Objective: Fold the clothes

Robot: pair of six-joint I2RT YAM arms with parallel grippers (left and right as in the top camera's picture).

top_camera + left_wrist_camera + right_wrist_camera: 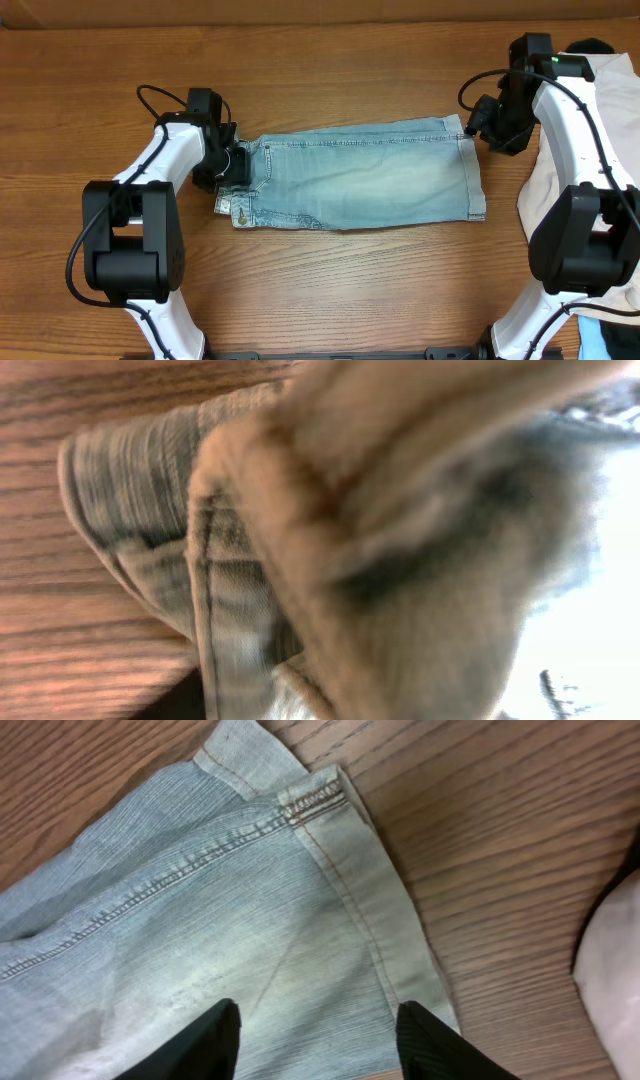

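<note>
Between my left jaws and my right jaws, the denim shorts (360, 175) lay flat on the tabletop (330, 290), spread lengthwise. Waistband (238, 192) end at the left jaws, leg hem (372, 890) end below the right jaws.

Right jaws: released, spread wide, poised well above the hem corner and straddling the hem strip. Nothing held.

Left jaws: down at the waistband. The left wrist view was filled with blurred denim pressed close to the lens. Could not tell whether the jaws were clenched on the cloth or released.

Judgement: both ends were being taken up for the next fold; one leg already lay folded over the other.

Risks noted:
- If the right jaws closed this near the hem's outer edge, they could catch only the top layer or slip off the strip. The lower layer would then drag and the fold would come out skewed.
- If only one end were gripped when the lift began, the shorts would swing and bunch toward the held side.
- A pale cloth (610, 970) lay just outside the right jaws. A wide approach could snag it and pull it in with the denim.
</note>
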